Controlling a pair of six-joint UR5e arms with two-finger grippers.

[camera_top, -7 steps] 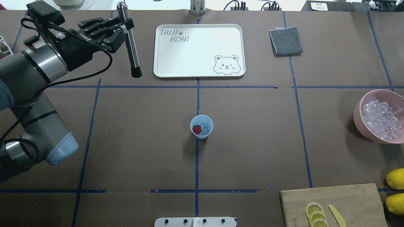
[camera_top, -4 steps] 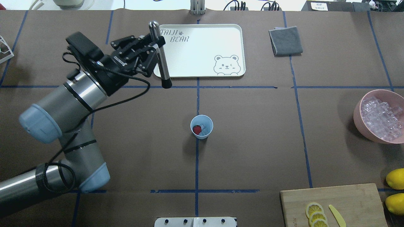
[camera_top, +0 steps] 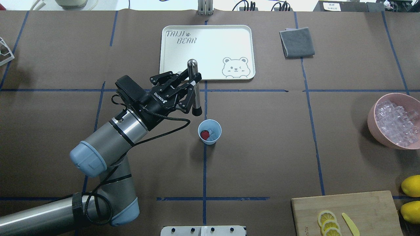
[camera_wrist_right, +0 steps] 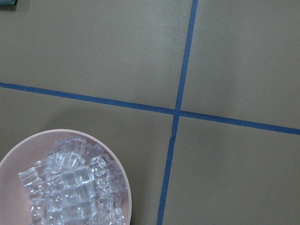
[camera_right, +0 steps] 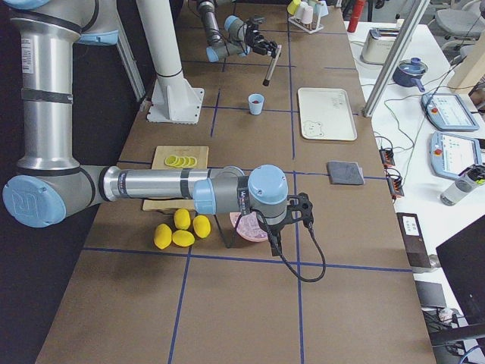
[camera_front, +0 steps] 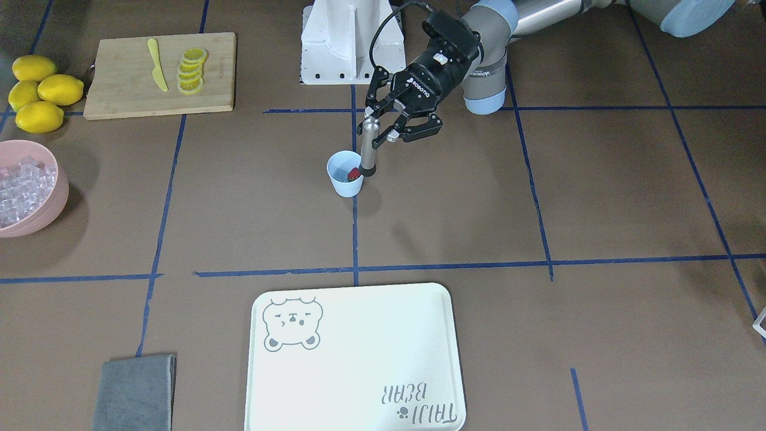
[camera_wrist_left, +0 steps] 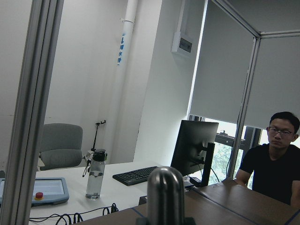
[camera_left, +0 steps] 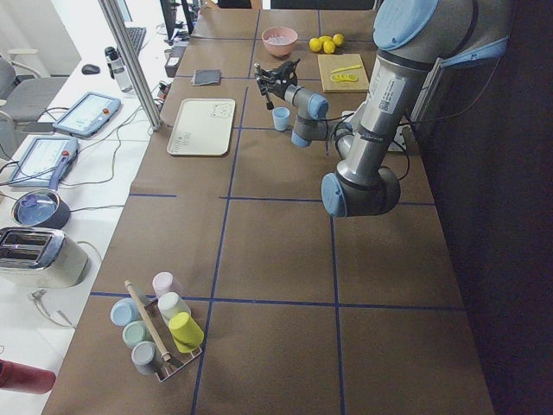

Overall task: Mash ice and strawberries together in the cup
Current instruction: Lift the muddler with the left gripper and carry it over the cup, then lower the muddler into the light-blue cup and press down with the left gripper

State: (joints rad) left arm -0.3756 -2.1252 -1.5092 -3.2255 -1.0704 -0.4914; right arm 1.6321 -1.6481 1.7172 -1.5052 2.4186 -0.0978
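Brown paper table [camera_top: 262, 147]; white "TAIJI BEAR" tray [camera_top: 210, 49]. At its 6 o'clock, pale-blue plastic cup [camera_top: 215, 126] holds ice [camera_top: 212, 133], strawberry [camera_top: 205, 134]. Steel muddler [camera_top: 196, 104] at cup's 11 o'clock, clamped by left gripper [camera_top: 193, 84]; right gripper [camera_right: 305, 208] open, empty

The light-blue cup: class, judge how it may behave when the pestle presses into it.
The cup looks small and holds only one strawberry and a little ice, so it is probably light and may slide. It tapers to a narrow base and nothing holds it, so an off-centre push from the pestle in the left gripper could tip it.
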